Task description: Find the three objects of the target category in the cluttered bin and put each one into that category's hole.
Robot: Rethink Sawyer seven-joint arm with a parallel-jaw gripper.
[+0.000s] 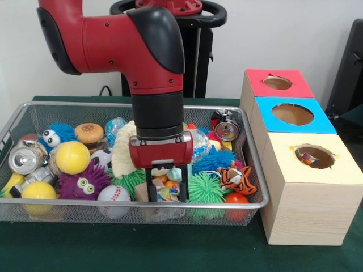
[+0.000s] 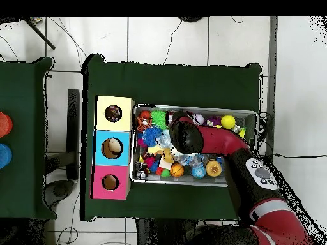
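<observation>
The wire mesh bin point(image 1: 256, 170) is full of toys; it also shows in the overhead view point(image 2: 248, 113). My gripper point(image 1: 168, 195) reaches down into its front middle. The jaws stand against both sides of a crinkled, colourful plastic wrapper point(image 1: 168, 191), which fills the gap between them. Another colourful wrapper point(image 1: 308, 157) shows inside the hole of the yellow box point(image 1: 317, 175). I see no third wrapper. In the overhead view my arm point(image 2: 191, 137) covers the gripper.
A blue box point(image 1: 292, 113) and a red box point(image 1: 278, 83), each with a hole, stand behind the yellow box, right of the bin. Around the gripper lie a cream waffle cloth point(image 1: 122, 150), a baseball point(image 1: 113, 194), green spiky balls point(image 1: 205, 190) and a tiger toy point(image 1: 236, 178).
</observation>
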